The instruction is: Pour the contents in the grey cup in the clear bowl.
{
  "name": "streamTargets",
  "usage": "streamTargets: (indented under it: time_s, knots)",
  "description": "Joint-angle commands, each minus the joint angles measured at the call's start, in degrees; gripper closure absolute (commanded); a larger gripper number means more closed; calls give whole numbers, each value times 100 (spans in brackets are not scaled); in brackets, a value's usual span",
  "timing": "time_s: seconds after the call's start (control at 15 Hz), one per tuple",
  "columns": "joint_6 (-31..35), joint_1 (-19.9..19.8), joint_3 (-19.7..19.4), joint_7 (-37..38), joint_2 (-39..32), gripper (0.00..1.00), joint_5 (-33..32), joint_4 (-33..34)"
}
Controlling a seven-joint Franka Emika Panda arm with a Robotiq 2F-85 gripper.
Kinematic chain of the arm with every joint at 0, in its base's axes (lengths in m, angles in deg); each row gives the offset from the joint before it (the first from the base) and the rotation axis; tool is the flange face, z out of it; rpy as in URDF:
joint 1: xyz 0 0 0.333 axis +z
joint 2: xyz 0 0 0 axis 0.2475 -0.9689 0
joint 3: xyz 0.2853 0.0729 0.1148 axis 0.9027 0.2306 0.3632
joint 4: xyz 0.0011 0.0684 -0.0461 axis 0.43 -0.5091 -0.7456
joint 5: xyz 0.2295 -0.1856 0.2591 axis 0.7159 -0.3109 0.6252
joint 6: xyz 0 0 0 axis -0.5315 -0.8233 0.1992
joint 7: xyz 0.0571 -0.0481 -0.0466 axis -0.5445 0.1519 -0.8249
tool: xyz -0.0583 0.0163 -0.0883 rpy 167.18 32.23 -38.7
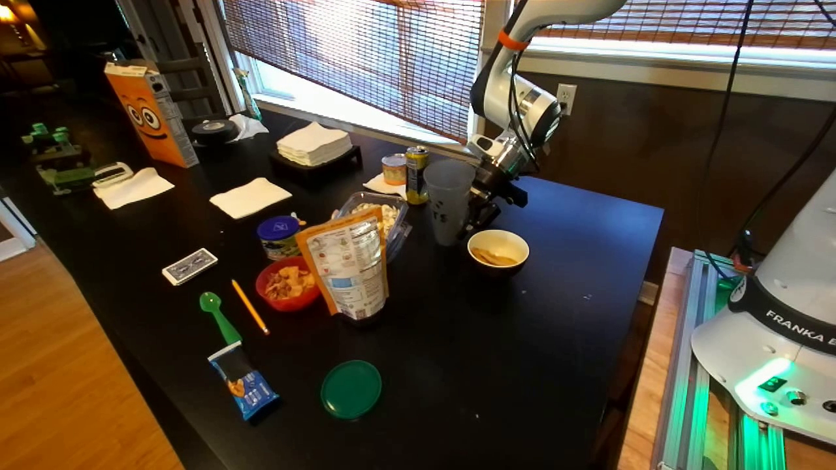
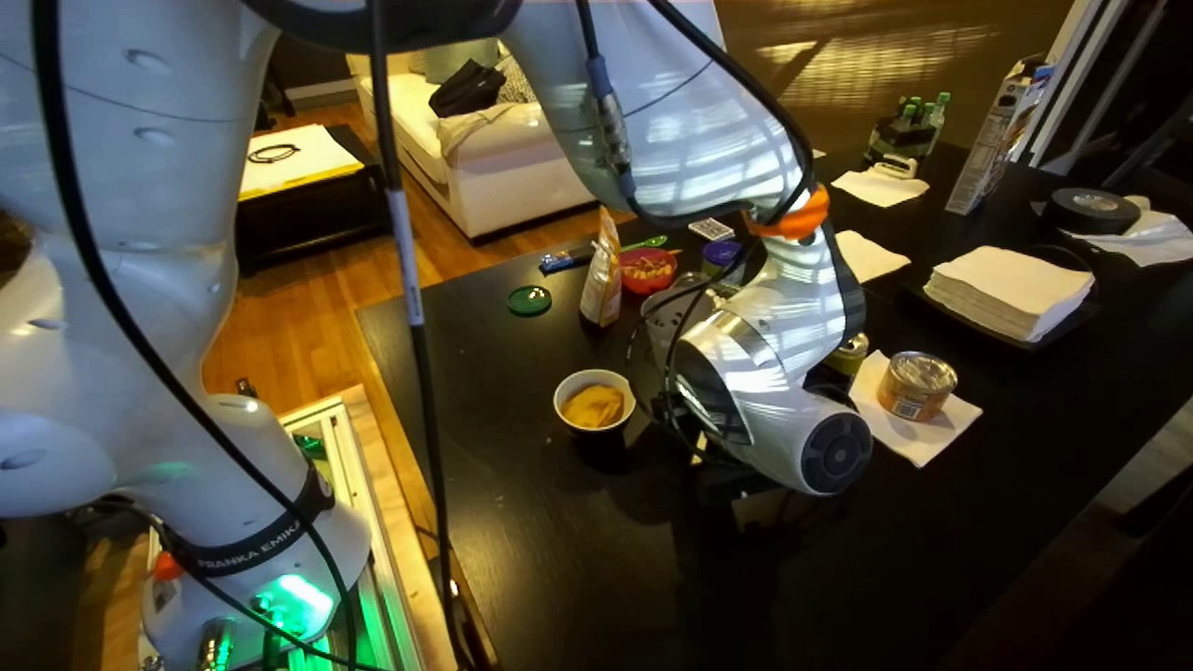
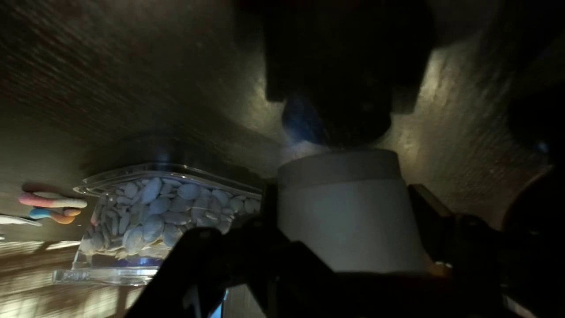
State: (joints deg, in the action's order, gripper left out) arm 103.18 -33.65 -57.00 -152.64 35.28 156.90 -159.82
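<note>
The grey cup [image 1: 449, 202] is tall, frosted and upright, with dark print, in one exterior view [image 2: 671, 312]. My gripper [image 1: 478, 219] is shut on it; in the wrist view, which looks upside down, the fingers [image 3: 344, 198] press on both sides of the cup [image 3: 348, 229]. I cannot tell whether its base touches the table. Its contents are hidden. The clear bowl [image 1: 400, 238] is a see-through plastic container of pale seeds, beside the cup and partly behind a pouch. It also shows in the wrist view [image 3: 108, 277]; the arm largely hides it in an exterior view.
A cream bowl [image 1: 519, 251] with tan pieces stands close to the cup. A standing pouch [image 1: 349, 261], a yellow can [image 1: 417, 175], a tin [image 1: 394, 170], a blue-lidded tub [image 1: 279, 238] and a red bowl [image 1: 266, 290] are near the clear bowl. A green lid [image 1: 351, 390] lies flat.
</note>
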Motion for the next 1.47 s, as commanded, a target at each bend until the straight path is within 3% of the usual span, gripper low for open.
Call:
streamTargets:
  time_s: [0.0,0.2,0.33,0.47,1.07,1.4]
  knots:
    - [-180,121,-145,244,-154,52,235,165]
    - [-130,140,-172,446,-200,52,251,193]
    - [-141,134,-190,533,-209,7,242,196]
    - [-117,122,-204,558,-186,1,285,171]
    - [185,213,-466,601,40,0,275,-41]
    - [863,378,-718,941,428,0,236,-382]
